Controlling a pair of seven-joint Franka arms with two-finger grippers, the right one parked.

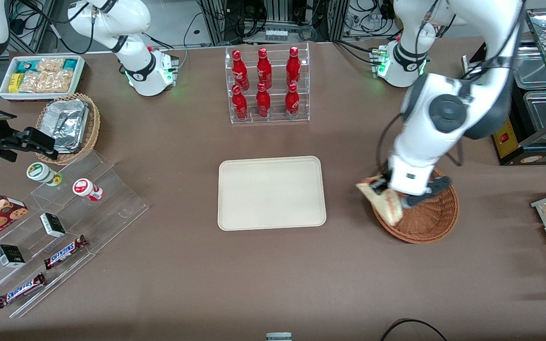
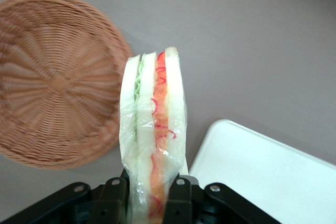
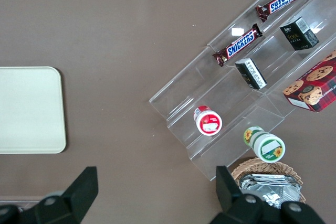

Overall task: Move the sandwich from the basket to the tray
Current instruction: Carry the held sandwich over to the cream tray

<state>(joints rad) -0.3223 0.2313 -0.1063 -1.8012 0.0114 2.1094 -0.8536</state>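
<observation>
**Front view: sandwich lifted clear of the basket, tray waiting bare**

Front view, read from its left edge to its right, began with the clear stepped shelves (image 1: 64, 222) carrying candy bars and small cartons, laid out as stock and no part of the job. Next came the rack of red bottles (image 1: 267, 85), standing farther from the camera than the tray (image 1: 271, 193). The tray lay flat at mid-table with nothing on it, presumably set there as the drop spot. Toward the working arm's end of the table sat the basket (image 1: 427, 220), and above its tray-facing rim hung the gripper (image 1: 389, 189).

The gripper's two fingers were closed against the bread faces of the sandwich (image 1: 383, 199), which hung off the weave. In the wrist view the sandwich (image 2: 152, 135) stood on edge between the black fingers (image 2: 113, 200), its filling layers showing; gripping the flat faces likely kept the wrapped wedge from slipping. The basket (image 2: 52, 82) there looked empty, and a corner of the tray (image 2: 262, 171) lay just beside the sandwich, suggesting the carry across was the step in hand.
</observation>
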